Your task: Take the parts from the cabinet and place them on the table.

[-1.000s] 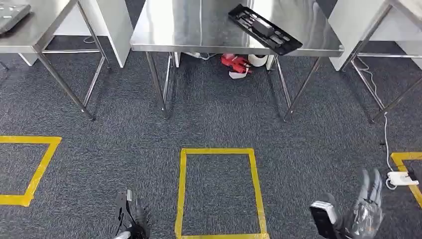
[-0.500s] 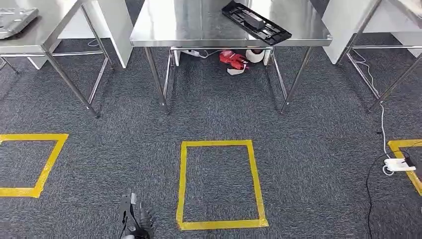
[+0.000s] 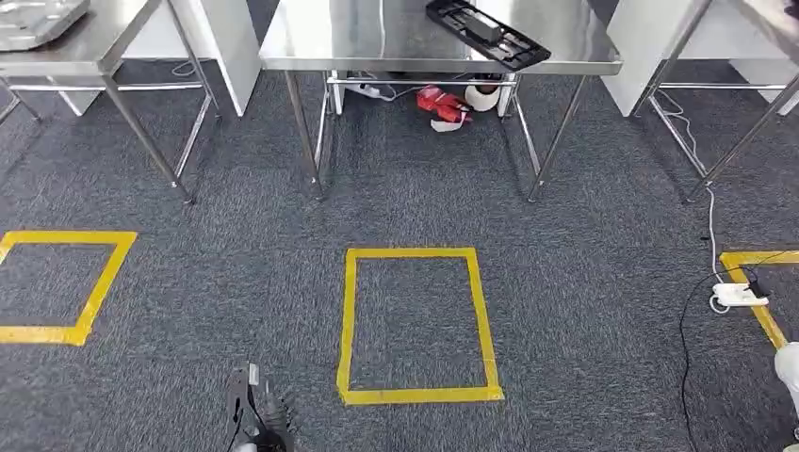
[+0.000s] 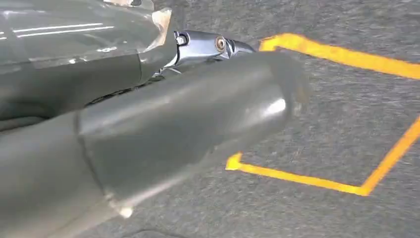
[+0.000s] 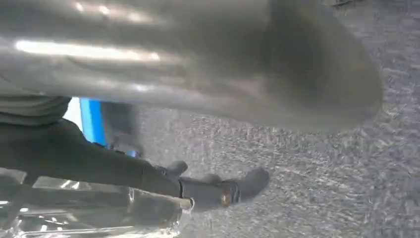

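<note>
Where the dark grey carpet floor [image 3: 236, 282] meets the far side of the head view, a stainless steel table with thin tubular legs [image 3: 377, 42] carries a long black plastic tray-shaped part [image 3: 486, 32] lying askew right of its middle, one end at the right-hand front edge; under this table lie a red object [image 3: 443, 104] and a white tape roll [image 3: 486, 96]; a second steel table [image 3: 104, 42] at far left bears a grey metal part [image 3: 38, 11] near its front edge; a yellow tape rectangle [image 3: 417, 326] marks the carpet in front of the middle table, with another yellow tape square [image 3: 64, 285] to the left; a white power strip [image 3: 740, 295] with its cable lies on the carpet at right; the left hand [image 3: 252, 414] hangs low above the carpet, holding nothing, its dark fingers [image 3: 273, 412] apart; the right hand [image 5: 208, 191], seen from the right wrist, has dark fingers extended over the carpet, and whether it grips anything cannot be told.
</note>
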Robot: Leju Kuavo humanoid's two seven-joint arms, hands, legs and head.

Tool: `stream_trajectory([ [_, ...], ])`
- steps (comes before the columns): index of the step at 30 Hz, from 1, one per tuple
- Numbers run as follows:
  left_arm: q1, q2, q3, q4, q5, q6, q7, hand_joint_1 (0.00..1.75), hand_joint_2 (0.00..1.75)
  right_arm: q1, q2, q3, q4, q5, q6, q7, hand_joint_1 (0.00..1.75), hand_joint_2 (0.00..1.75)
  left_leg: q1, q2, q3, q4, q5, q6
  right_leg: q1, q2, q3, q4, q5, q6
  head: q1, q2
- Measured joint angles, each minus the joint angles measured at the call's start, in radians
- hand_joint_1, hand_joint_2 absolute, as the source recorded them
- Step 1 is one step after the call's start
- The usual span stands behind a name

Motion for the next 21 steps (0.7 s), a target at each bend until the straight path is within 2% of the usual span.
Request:
stream_trajectory([
  [1,0.005,-0.003,-0.003,-0.002,0.002,0.0,-0.002,0.0,0.0,0.0,-0.002,0.003,0.001,0.003,0.0,-0.001,0.0,0.0,-0.001,0.0,-0.019,0.0,0.013,-0.005,-0.001,0.0,-0.011,0.062,-0.06,-0.005,0.005,0.0],
  [2,0.008,-0.004,-0.003,-0.002,0.005,0.0,-0.003,0.0,0.0,-0.001,-0.005,0.006,0.002,0.009,0.0,-0.002,0.0,0.0,-0.001,0.002,-0.036,0.001,0.027,-0.006,-0.004,0.0,-0.016,0.129,-0.1,-0.004,0.004,0.0],
  [3,0.01,-0.004,-0.004,-0.003,0.009,0.002,-0.004,0.0,0.0,-0.002,-0.006,0.01,0.002,0.01,0.001,-0.002,0.0,0.0,-0.001,0.005,-0.048,0.003,0.043,-0.008,-0.006,0.0,-0.017,0.188,-0.104,0.007,0.006,0.0],
  [4,0.012,-0.004,-0.004,-0.003,0.011,0.003,-0.006,0.0,0.0,-0.002,-0.008,0.014,0.002,0.011,0.001,-0.002,0.0,0.0,-0.001,0.008,-0.07,0.004,0.059,-0.01,-0.008,0.0,-0.008,0.222,-0.078,0.024,0.006,0.0],
  [5,0.013,-0.005,-0.004,-0.003,0.013,0.006,-0.01,0.0,0.0,-0.003,-0.009,0.016,0.002,0.016,0.003,0.0,0.0,0.0,0.0,0.009,-0.09,0.004,0.07,-0.013,-0.011,0.0,0.014,0.219,-0.035,0.043,0.005,0.0],
  [6,0.015,-0.005,-0.005,-0.004,0.015,0.01,-0.013,0.0,0.0,-0.002,-0.01,0.019,0.002,0.025,0.003,0.003,0.0,0.0,0.001,0.009,-0.109,0.005,0.084,-0.018,-0.014,0.0,0.052,0.184,0.012,0.058,0.005,0.0],
  [7,0.016,-0.005,-0.006,-0.004,0.015,0.016,-0.014,0.0,0.0,-0.002,-0.011,0.024,0.002,0.035,0.004,0.005,0.0,0.0,0.002,0.009,-0.124,0.007,0.097,-0.024,-0.017,0.0,0.103,0.121,0.027,0.062,0.005,0.0],
  [8,0.017,-0.005,-0.009,-0.005,0.015,0.018,-0.014,0.0,0.0,-0.002,-0.011,0.031,0.002,0.044,0.005,0.006,0.0,0.0,-0.001,0.008,-0.133,0.011,0.107,-0.032,-0.022,0.002,0.183,0.008,-0.013,0.051,0.005,0.0],
  [9,0.018,-0.005,-0.011,-0.008,0.015,0.02,-0.014,0.0,0.0,-0.002,-0.011,0.038,0.002,0.047,0.006,0.006,0.0,0.0,-0.003,-0.001,-0.139,0.014,0.117,-0.04,-0.004,0.015,0.261,-0.109,-0.063,0.037,0.006,0.0],
  [10,0.017,-0.006,-0.013,-0.01,0.015,0.023,-0.014,0.0,0.0,-0.003,-0.011,0.042,0.003,0.052,0.008,0.006,0.0,0.0,-0.007,-0.001,-0.142,0.015,0.129,-0.044,-0.002,0.017,0.257,-0.138,-0.081,0.022,0.002,0.0],
  [12,0.017,-0.008,-0.015,-0.011,0.015,0.027,-0.013,0.0,0.0,-0.002,-0.009,0.048,0.005,0.061,0.019,0.004,0.0,0.0,-0.007,-0.007,-0.144,0.006,0.148,-0.045,-0.002,0.008,0.248,-0.127,-0.074,0.015,0.0,0.0],
  [13,0.021,-0.008,-0.016,-0.011,0.015,0.03,-0.012,0.0,0.0,0.0,-0.008,0.053,0.006,0.065,0.027,0.004,0.0,0.0,0.001,-0.008,-0.15,0.01,0.147,-0.05,-0.019,-0.003,0.244,-0.127,-0.065,0.001,-0.002,0.0],
  [14,0.023,-0.007,-0.016,-0.011,0.014,0.034,-0.01,0.0,0.0,0.001,-0.008,0.056,0.008,0.066,0.032,0.004,0.0,0.0,0.004,-0.006,-0.155,0.031,0.107,-0.055,-0.014,-0.01,0.24,-0.127,-0.058,-0.01,-0.002,0.0],
  [15,0.025,-0.007,-0.017,-0.011,0.014,0.035,-0.01,0.0,0.0,0.002,-0.009,0.061,0.008,0.069,0.033,0.004,0.0,0.0,0.005,-0.006,-0.175,0.092,0.036,-0.059,-0.011,-0.02,0.231,-0.127,-0.049,-0.025,-0.003,0.0],
  [16,0.025,-0.007,-0.017,-0.011,0.013,0.035,-0.01,0.0,0.0,0.001,-0.009,0.064,0.008,0.071,0.034,0.004,0.0,0.0,0.005,-0.006,-0.201,0.175,-0.021,-0.063,-0.007,-0.027,0.222,-0.126,-0.042,-0.034,-0.003,0.0],
  [17,0.025,-0.007,-0.017,-0.011,0.013,0.035,-0.01,0.0,0.0,0.001,-0.009,0.066,0.008,0.073,0.035,0.004,0.0,0.0,0.005,-0.006,-0.225,0.257,-0.06,-0.066,-0.003,-0.036,0.213,-0.126,-0.036,-0.038,-0.003,0.0],
  [18,0.027,-0.007,-0.017,-0.011,0.013,0.035,-0.01,0.0,0.0,0.002,-0.008,0.068,0.008,0.073,0.035,0.004,0.0,0.0,0.005,-0.006,-0.242,0.322,-0.074,-0.067,0.001,-0.044,0.205,-0.125,-0.031,-0.038,-0.003,0.0],
  [19,0.029,-0.007,-0.017,-0.011,0.013,0.035,-0.009,0.0,0.0,0.003,-0.008,0.069,0.008,0.074,0.036,0.004,0.0,0.0,0.005,-0.006,-0.239,0.35,-0.064,-0.064,0.005,-0.053,0.198,-0.124,-0.026,-0.038,-0.003,0.0],
  [20,0.031,-0.007,-0.017,-0.011,0.013,0.035,-0.009,0.0,0.0,0.004,-0.008,0.069,0.008,0.074,0.037,0.004,0.0,0.0,0.005,-0.005,-0.212,0.326,-0.04,-0.059,0.009,-0.061,0.196,-0.124,-0.023,-0.038,-0.003,0.0],
  [21,0.031,-0.007,-0.017,-0.011,0.013,0.035,-0.009,0.0,0.0,0.004,-0.008,0.069,0.008,0.074,0.038,0.004,0.0,0.0,0.003,-0.002,-0.163,0.26,-0.014,-0.05,0.013,-0.069,0.196,-0.124,-0.022,-0.037,-0.004,0.0],
])
